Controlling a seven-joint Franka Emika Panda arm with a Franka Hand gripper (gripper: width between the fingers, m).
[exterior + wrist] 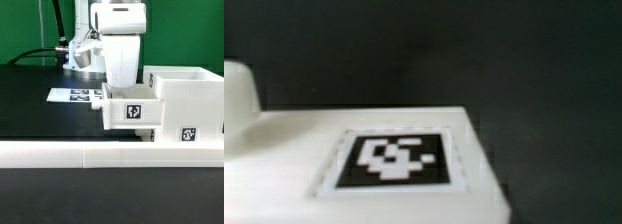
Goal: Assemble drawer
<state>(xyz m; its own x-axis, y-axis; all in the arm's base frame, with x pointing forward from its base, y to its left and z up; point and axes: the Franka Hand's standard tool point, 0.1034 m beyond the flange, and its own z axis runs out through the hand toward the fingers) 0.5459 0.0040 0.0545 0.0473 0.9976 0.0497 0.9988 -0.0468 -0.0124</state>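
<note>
The drawer's big white casing (185, 95) stands at the exterior view's right, with a tag low on its front. A small white tray (128, 108) with a tag on its face sits against the casing's open side, sticking out toward the exterior view's left. My gripper (120, 86) hangs straight above this tray with its hand down at the tray's top. Its fingers are hidden, so I cannot tell whether they grip. The wrist view shows a white surface (295, 130) with a black-and-white tag (397, 158) very close. The second tray is not clearly in view.
A long low white wall (80, 152) runs across the front. The marker board (75, 96) lies flat on the black table behind the tray. Black cables (35, 52) lie at the back left before a green backdrop.
</note>
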